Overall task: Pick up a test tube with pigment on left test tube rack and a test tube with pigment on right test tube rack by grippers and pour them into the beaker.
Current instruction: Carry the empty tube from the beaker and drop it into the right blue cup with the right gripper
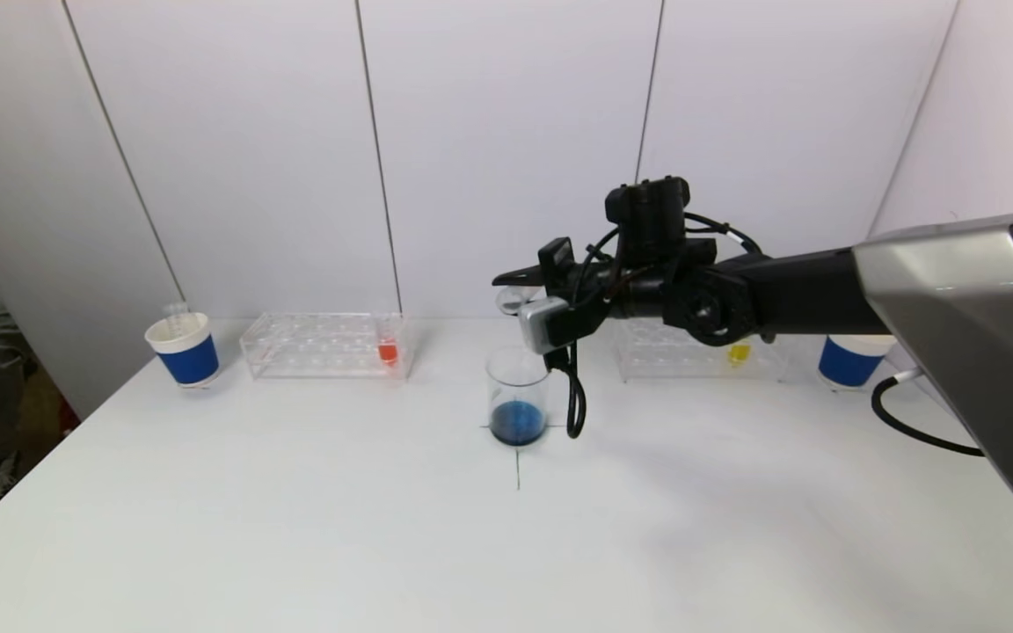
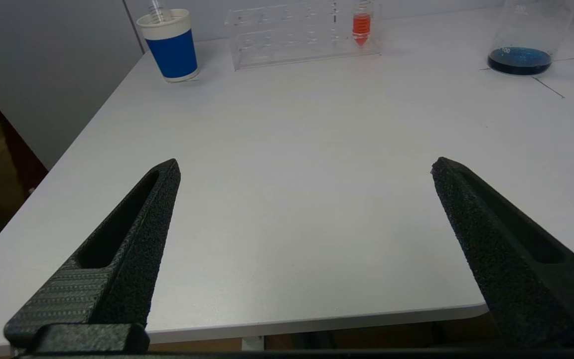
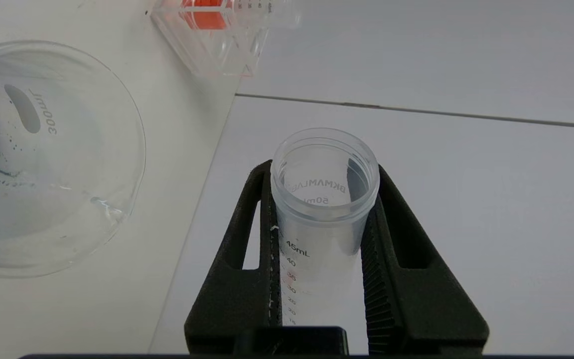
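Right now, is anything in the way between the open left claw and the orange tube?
Nothing visible. The left gripper hangs open at the table's near edge, and only bare table lies between it and the orange test tube in the left rack.

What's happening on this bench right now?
The right end effector is shut on an empty-looking test tube, held tipped above the beaker, which has blue liquid at its bottom. The orange tube sits in the left rack and a yellow one in the right rack. The left end effector is open, near the table's front edge, holding nothing.
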Tool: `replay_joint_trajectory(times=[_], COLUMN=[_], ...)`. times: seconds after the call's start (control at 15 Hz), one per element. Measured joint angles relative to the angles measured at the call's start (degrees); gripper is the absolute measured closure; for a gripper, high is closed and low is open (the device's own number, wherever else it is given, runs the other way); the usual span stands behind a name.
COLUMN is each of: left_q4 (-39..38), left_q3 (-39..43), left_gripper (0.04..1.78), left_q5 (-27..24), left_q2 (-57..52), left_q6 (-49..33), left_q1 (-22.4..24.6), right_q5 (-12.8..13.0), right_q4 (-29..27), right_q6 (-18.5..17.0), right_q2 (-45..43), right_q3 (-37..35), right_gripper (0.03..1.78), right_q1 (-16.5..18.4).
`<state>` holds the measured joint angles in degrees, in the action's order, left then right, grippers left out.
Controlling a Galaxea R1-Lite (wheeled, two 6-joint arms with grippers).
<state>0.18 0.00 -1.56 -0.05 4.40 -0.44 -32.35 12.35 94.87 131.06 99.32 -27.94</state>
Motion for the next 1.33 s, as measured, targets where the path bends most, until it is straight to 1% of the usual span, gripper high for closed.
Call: replay_joint_trajectory(times=[0.07,0.4,0.67,0.8,0.87,1.0,1.2,1.33], left_q4=[0.00,0.00,0.00,0.00,0.00,0.00,0.00,-0.02], left_q3=[0.00,0.00,0.00,0.00,0.00,0.00,0.00,0.00], left_gripper=[0.06,0.06,0.06,0.06,0.06,0.06,0.06,0.06], left_q5=[0.00,-0.01,-0.01,0.00,-0.01,0.00,0.00,0.00], left_q2=[0.00,0.00,0.00,0.00,0.00,0.00,0.00,0.00], left_q6=[-0.02,-0.02,-0.02,-0.05,-0.02,-0.05,-0.02,-0.05], left_q1=[0.00,0.00,0.00,0.00,0.00,0.00,0.00,0.00], right_q5=[-0.35,-0.41,-0.48,-0.46,-0.48,-0.41,-0.13,0.11], right_q4=[0.00,-0.15,-0.06,-0.15,-0.23,-0.50,-0.32,-0.30], right_q6=[-0.11,-0.79,-2.62,-4.11,-5.27,-8.96,-16.15,-22.71], right_q2=[0.06,0.06,0.02,-0.13,-0.20,-0.20,-0.24,-0.30], right_q3=[0.02,0.18,0.29,0.54,1.06,2.26,4.60,7.13], right_gripper=[1.30,1.30,1.30,1.30,1.30,1.30,1.30,1.30], right_q1=[-0.11,-0.33,-0.23,-0.23,-0.23,-0.26,0.00,0.38])
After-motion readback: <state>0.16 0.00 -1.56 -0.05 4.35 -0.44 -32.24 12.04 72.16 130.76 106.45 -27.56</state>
